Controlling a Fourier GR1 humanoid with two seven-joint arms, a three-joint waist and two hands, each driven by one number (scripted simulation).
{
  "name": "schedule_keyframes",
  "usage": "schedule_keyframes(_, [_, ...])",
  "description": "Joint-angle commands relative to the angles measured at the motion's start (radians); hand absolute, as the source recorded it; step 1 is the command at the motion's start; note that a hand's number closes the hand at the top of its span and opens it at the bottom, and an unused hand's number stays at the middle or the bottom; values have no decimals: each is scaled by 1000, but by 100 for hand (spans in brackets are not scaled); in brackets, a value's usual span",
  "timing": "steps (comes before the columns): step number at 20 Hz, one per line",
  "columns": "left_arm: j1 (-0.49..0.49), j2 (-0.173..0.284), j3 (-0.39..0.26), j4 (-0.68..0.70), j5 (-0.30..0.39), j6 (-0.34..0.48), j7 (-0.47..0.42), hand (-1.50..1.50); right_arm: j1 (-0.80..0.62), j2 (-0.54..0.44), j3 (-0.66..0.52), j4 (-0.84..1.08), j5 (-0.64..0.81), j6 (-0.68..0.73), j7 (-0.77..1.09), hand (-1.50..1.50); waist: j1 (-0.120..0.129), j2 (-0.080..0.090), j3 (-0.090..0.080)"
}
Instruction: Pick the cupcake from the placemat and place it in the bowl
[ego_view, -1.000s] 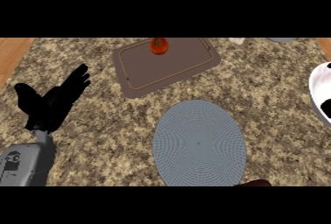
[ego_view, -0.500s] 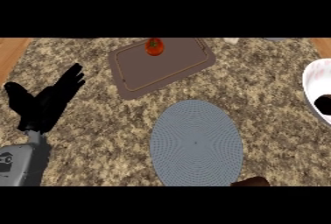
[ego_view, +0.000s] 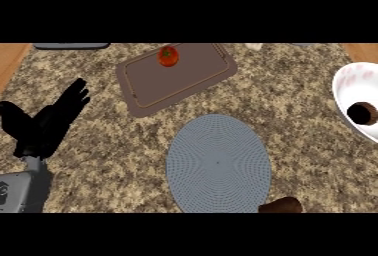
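Since the earlier frame the view has shifted: the bowl (ego_view: 353, 107) shows more fully at the right edge, and the tray (ego_view: 177, 75) and placemat (ego_view: 218, 164) sit lower and further left in view.

The left robot hand (ego_view: 46, 122) rests at the left edge, fingers straight and spread upward, holding nothing. It takes no part in the task, so it stands well apart from the work area.

A dark brown round object (ego_view: 362, 112) — likely the cupcake — lies inside the bowl, far to the right of the left robot hand. Judged from this, the placing step appears done. A second brown shape (ego_view: 282, 205) shows at the lower edge, touching the placemat's near rim; whether it is the right robot hand or another object cannot be told.

A tomato (ego_view: 168, 56) sits on the tray, up and to the right of the left robot hand.

The bench (ego_view: 111, 165) has a speckled granite top — wood shows at both upper corners.
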Motion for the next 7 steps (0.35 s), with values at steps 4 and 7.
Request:
schedule_keyframes(4, [32, 13, 30, -4, 5, 8, -5, 0, 124, -17, -59, -1, -98, 376, -167, -150, -43, -16, 2])
schedule_keyframes(7, [56, -2, 32, 1, 9, 13, -16, 0, 208, -6, -55, -54, -111, 392, -216, 150, -65, -19, 3])
